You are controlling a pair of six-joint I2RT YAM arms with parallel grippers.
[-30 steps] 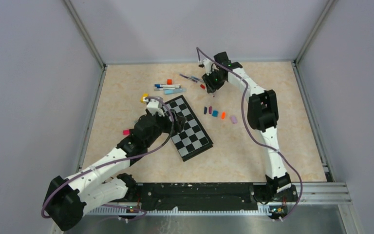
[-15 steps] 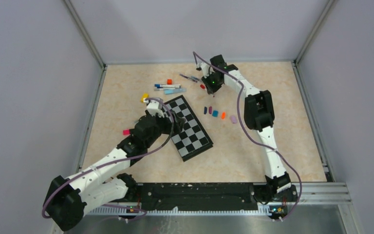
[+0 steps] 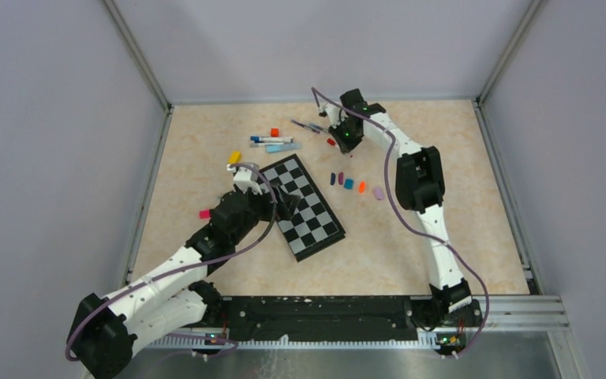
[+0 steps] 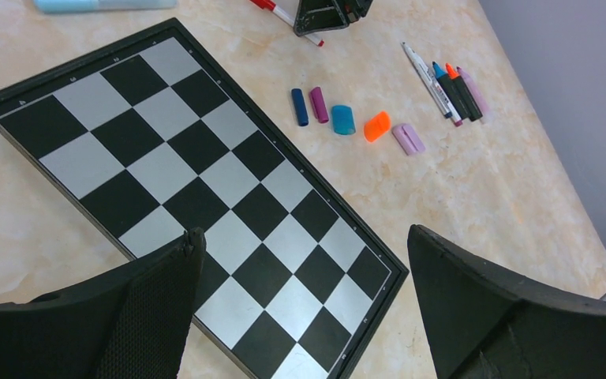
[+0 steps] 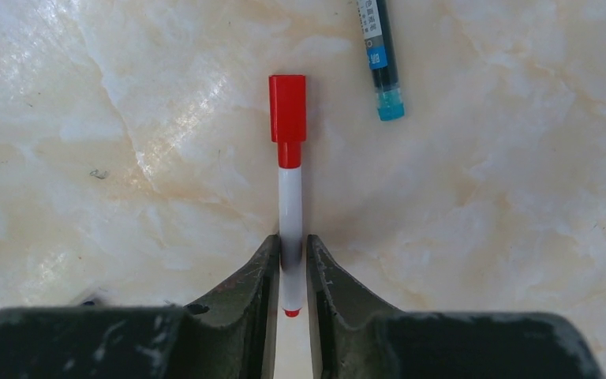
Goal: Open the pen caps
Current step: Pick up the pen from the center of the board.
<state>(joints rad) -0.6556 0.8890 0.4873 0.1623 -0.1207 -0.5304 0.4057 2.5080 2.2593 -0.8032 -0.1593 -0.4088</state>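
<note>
So the red cap (image 5: pixel 287 108) is a squared-off stubby one, sitting fully on a white marker (image 5: pixel 289 201) with a matching red collar below it. The marker lies flat on the table (image 3: pixel 410 253) close to the far edge, a bit right of the middle. The right gripper (image 5: pixel 290 241) is pinched tight on the white barrel, well back from the cap, and a bit of red tail pokes out between the fingers.

Five loose caps (image 4: pixel 343 119) lie in a row mid-table, just right of the chessboard (image 4: pixel 166 158): dark blue, purple, teal, orange, lilac. They sit close together, and the first two are nearly touching. One more pink cap (image 3: pixel 204 213) sits alone toward the left edge.

The left gripper (image 4: pixel 304 234) hangs over the chessboard with its fingers spread wide and nothing in them.

As for writing, a blue pen (image 5: pixel 379 47) next to the marker has white print on its dark barrel, but it's too small to read. The marks along the chessboard rim are too small as well.
</note>
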